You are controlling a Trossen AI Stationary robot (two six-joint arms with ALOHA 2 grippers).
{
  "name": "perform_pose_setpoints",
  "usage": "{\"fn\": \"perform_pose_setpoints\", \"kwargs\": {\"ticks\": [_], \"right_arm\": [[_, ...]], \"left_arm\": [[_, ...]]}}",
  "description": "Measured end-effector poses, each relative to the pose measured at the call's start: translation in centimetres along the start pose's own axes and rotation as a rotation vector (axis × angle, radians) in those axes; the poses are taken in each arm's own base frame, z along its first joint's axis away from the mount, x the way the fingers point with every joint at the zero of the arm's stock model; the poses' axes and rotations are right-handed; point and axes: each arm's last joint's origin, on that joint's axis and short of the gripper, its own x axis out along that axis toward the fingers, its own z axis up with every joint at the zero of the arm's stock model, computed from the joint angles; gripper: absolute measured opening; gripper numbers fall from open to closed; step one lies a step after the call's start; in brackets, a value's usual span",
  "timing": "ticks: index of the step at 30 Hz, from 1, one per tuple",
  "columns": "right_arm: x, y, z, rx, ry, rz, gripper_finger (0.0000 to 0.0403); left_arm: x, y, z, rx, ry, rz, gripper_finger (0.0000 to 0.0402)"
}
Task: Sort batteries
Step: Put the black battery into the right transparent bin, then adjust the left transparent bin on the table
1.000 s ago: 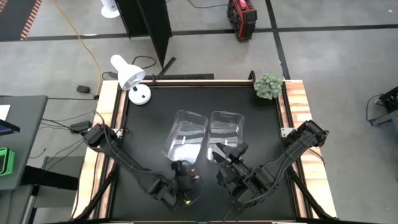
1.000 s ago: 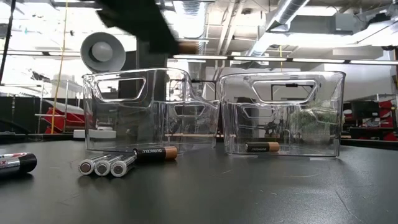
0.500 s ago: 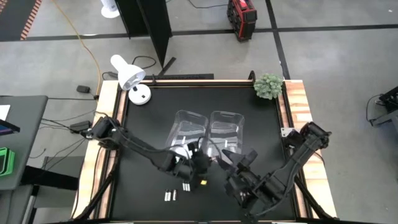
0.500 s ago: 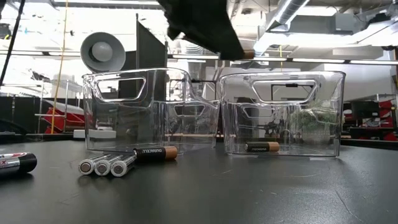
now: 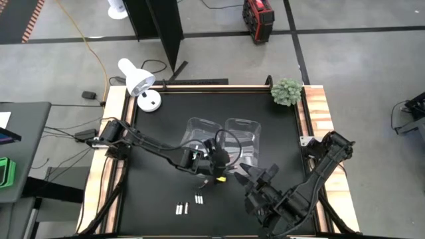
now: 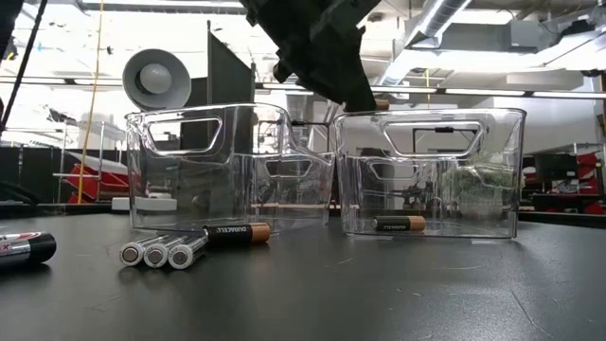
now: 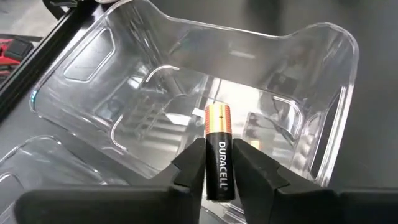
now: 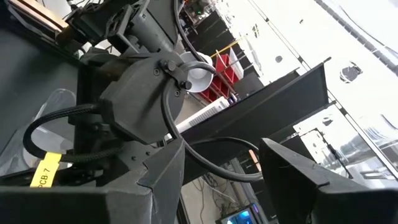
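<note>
Table (image 5: pixel 153 199), black-topped with a wooden rim, carrying two arms, two clear bins, one lamp, one plant and several batteries. Left arm (image 5: pixel 149 145) reaching from the left edge to the table's middle; right arm (image 5: pixel 312 179) folded back from the right edge toward the near side. Left bin (image 6: pixel 227 166) and right bin (image 6: pixel 431 170) standing side by side, just apart, at mid-table. White lamp (image 5: pixel 139 83) at the far left corner; small green plant (image 5: pixel 287 91) at the far right corner. Left gripper (image 7: pixel 219 163) poised above the right bin's near rim, its two fingers (image 7: pixel 193 165) clenched on one black, copper-tipped battery (image 7: pixel 219 158), copper end pointing out over the bin's hollow; in the low view the same copper tip (image 6: pixel 381 101) shows just above the bin's top edge. Right gripper (image 5: pixel 257 176) waiting near the bins on the near side, fingers (image 8: pixel 165 168) spread wide and holding nothing. One copper-tipped battery (image 6: pixel 399 224) lying on the floor of the right bin. On the table before the left bin, three silver batteries (image 6: pixel 161 252) lying side by side and touching, with one black, copper-tipped battery (image 6: pixel 237 234) just beside them. One further dark battery (image 6: pixel 26 248) with red marking lying well apart at the low view's left edge. Seven batteries counted in all.
</note>
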Motion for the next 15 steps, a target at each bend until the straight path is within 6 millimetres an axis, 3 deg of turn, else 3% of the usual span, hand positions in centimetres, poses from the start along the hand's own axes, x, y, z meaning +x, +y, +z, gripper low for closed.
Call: {"fn": "perform_pose_setpoints", "kwargs": {"ticks": [11,15], "right_arm": [[0.0,0.0,0.0,0.002,0.000,0.000,0.0223],[-0.2,0.0,0.0,0.000,-0.005,0.004,0.0223]], "left_arm": [[0.0,0.0,0.0,0.039,0.004,0.000,0.0106],[-2.0,-0.4,0.0,0.082,0.013,-0.014,0.0107]]}}
